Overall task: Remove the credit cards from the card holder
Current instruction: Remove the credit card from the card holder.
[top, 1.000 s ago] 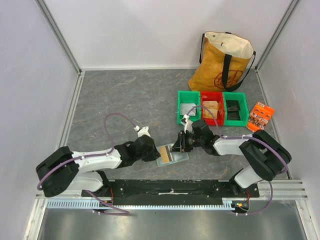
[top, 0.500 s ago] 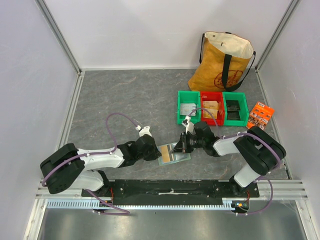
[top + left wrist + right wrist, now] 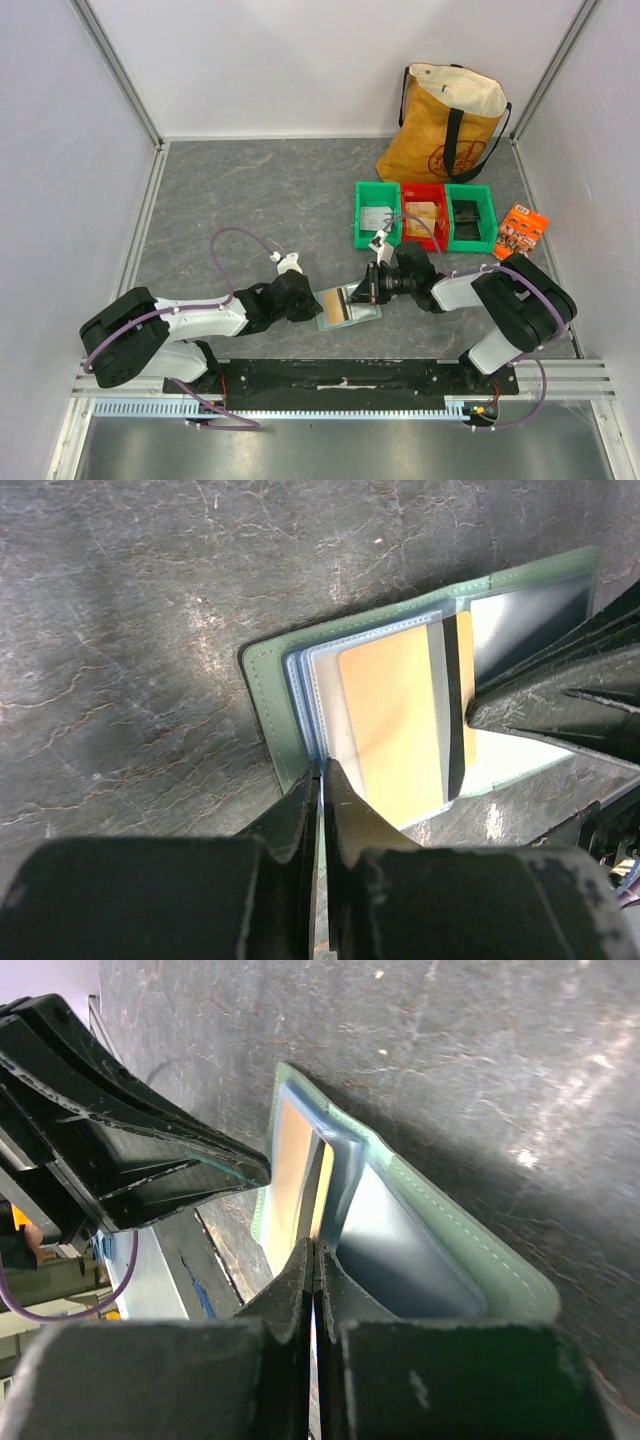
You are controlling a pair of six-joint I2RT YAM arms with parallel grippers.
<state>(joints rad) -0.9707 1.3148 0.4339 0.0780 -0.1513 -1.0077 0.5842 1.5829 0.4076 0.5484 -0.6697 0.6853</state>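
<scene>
The pale-green card holder [image 3: 350, 313] lies open on the grey table between my two grippers. A tan-gold credit card [image 3: 390, 710] with a dark stripe sits in its clear sleeve, and its right end sticks out. My left gripper [image 3: 313, 306] is shut on the holder's near-left edge [image 3: 268, 695]. My right gripper [image 3: 362, 293] is shut on the thin edge of the tan-gold card [image 3: 292, 1180], over the holder's blue-grey panel [image 3: 400, 1250]. Any other card is hidden.
A green bin [image 3: 377, 222], a red bin [image 3: 424, 218] and a second green bin [image 3: 470, 215] stand in a row behind the right arm. A yellow tote bag [image 3: 450, 120] stands at the back right. An orange packet [image 3: 521, 232] lies by the right wall.
My right gripper has drawn back slightly to the right, and has just closed on the card. My left gripper has kept its hold on the holder's edge.
</scene>
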